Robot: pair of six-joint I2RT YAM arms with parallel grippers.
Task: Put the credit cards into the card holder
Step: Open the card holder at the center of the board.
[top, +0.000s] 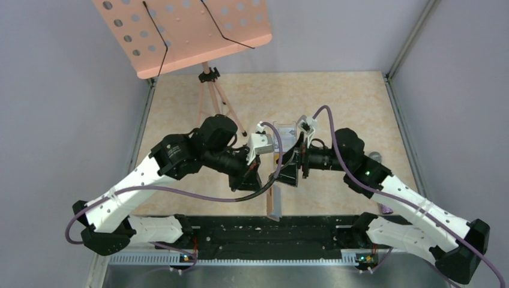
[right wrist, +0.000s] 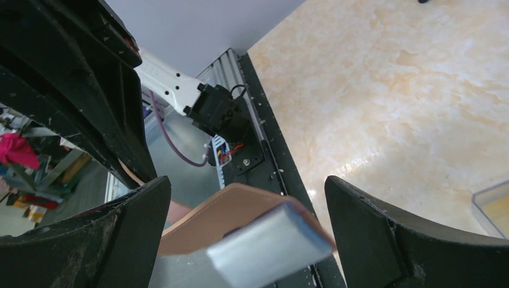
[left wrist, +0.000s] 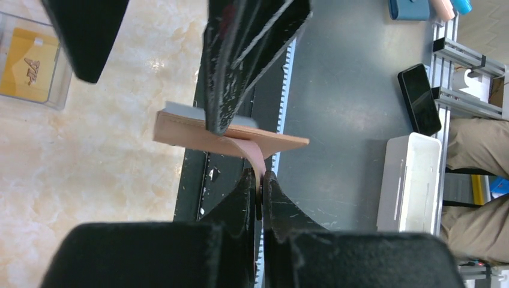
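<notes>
Left wrist view: left pincer [left wrist: 260, 180] clamps card holder [left wrist: 186, 133] tab; right pincer [right wrist: 246, 192] wide open; credit cards [left wrist: 27, 67] cropped at edge.

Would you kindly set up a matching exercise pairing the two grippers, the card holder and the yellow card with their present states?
Things:
1. left gripper
2. right gripper
3. card holder
4. yellow card

States:
A. lying inside the clear plastic box
B. open wide, a finger on either side of the holder
C. brown, held up in the air
D. shut on the snap tab

Pairs: 1-D, 2-B, 3-C, 4-A.
</notes>
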